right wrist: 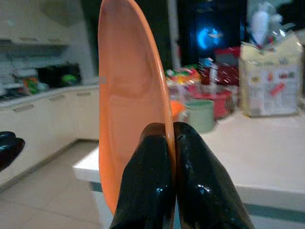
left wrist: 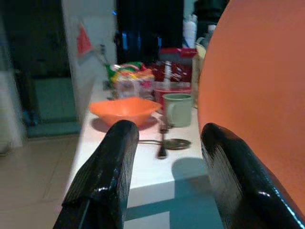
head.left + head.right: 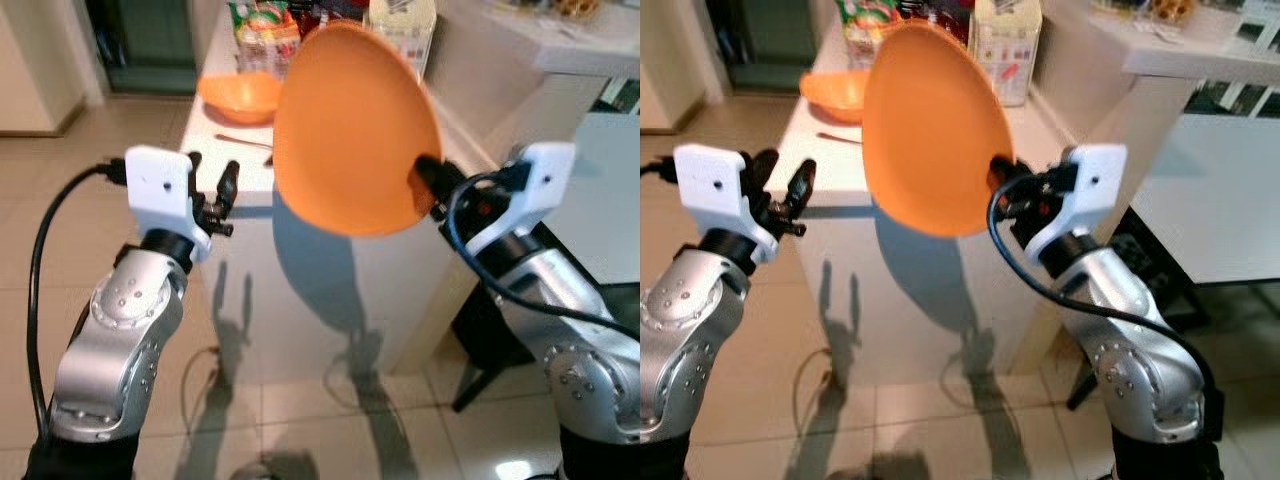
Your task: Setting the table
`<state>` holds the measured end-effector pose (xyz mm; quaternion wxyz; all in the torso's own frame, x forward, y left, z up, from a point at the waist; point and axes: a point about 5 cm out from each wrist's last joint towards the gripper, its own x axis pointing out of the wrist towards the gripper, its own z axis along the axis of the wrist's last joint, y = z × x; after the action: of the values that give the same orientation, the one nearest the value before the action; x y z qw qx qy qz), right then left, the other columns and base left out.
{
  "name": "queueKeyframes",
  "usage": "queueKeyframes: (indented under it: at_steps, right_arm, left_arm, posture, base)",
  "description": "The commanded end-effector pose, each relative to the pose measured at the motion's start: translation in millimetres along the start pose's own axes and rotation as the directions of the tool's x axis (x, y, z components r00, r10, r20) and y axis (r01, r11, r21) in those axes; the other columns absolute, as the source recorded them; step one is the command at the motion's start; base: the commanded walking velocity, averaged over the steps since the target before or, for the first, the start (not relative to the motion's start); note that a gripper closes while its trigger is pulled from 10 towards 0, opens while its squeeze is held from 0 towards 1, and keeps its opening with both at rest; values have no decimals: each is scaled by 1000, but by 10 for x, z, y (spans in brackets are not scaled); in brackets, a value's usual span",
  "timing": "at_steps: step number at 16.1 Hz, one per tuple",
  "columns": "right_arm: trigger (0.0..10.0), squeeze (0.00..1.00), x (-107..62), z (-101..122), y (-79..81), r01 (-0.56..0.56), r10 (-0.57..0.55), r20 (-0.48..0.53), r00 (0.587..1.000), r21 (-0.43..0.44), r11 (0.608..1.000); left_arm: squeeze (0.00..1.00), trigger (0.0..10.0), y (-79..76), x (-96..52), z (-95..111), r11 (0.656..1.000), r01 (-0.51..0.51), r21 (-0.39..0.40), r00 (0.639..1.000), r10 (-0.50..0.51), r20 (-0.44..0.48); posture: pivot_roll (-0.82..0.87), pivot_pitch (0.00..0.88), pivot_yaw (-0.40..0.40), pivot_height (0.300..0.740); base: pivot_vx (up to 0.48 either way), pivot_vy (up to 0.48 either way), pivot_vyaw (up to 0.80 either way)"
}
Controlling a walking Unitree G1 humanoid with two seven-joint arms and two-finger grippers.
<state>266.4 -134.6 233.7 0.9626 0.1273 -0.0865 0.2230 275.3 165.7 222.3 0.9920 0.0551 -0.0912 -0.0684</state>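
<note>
- Right wrist view: right tool (image 1: 172, 138) pinched on the rim of the plate (image 1: 128, 109); plate held on edge, in the air, short of the surface (image 1: 267, 138).
- Left eye view: left tool (image 3: 213, 190) spread wide, holding nothing, beside the plate near the surface's corner.
- On the surface: bowl (image 3: 240, 95), spoon (image 2: 169, 142), cup (image 2: 178, 109), food packs further back.
- Risk: rim-only pinch; the plate could swivel or slip while it is tipped flat.
- Risk: lowering it while tilted, its edge could strike the corner or knock the spoon.
</note>
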Motion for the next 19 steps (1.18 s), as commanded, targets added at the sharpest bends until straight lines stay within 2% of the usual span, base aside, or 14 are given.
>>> queueKeyframes:
  at_steps: [1, 3, 4, 8, 11, 15, 16, 19]
  right_arm:
    - [10000, 0, -44, 46, -76, 35, -35, 33, 999, -6, 999]
    - [10000, 0, -97, -109, -157, 83, -84, -23, 996, -38, 996]
    - [10000, 0, -110, -192, -219, 139, -143, -51, 988, -62, 988]
    - [10000, 0, -140, -267, -332, 201, -207, -72, 976, -82, 976]
    - [10000, 0, -126, -322, -351, 224, -234, -85, 969, -104, 969]
    - [10000, 0, -138, -383, -416, 247, -269, -103, 958, -187, 951]
    - [10000, 0, -134, -438, -391, 230, -253, -142, 957, -160, 960]
    - [10000, 0, -137, -453, -377, 231, -257, -153, 954, -167, 958]
  left_arm:
    - [0, 10000, -45, 4, -14, 1000, 4, 6, 1000, -4, -10]
    - [0, 10000, -64, 0, -64, 1000, 0, 15, 1000, 1, -28]
    - [0, 10000, -48, 27, -168, 999, -21, 28, 998, 23, -62]
    - [0, 10000, -106, 40, -266, 998, -15, 65, 995, 22, -98]
    - [0, 10000, -98, 38, -292, 997, -26, 71, 994, 33, -101]
    - [0, 10000, -108, 74, -285, 996, -40, 76, 994, 47, -96]
    - [0, 10000, -111, 63, -296, 996, -45, 76, 994, 52, -98]
    - [0, 10000, -125, 77, -324, 996, -53, 74, 993, 61, -105]
  posture:
    - [69, 0, -33, 740]
    - [64, 0, -34, 740]
    - [56, 0, -28, 740]
    - [66, 0, -32, 740]
    - [54, 0, -28, 740]
    - [61, 0, -31, 740]
    - [58, 0, -26, 740]
    - [46, 0, -26, 740]
  base:
    - [0, 0, 0]
    - [0, -124, 0]
    - [0, -262, 0]
    - [0, -286, 0]
    - [0, -307, 0]
    - [0, -320, 0]
    - [0, -322, 0]
    - [0, -325, 450]
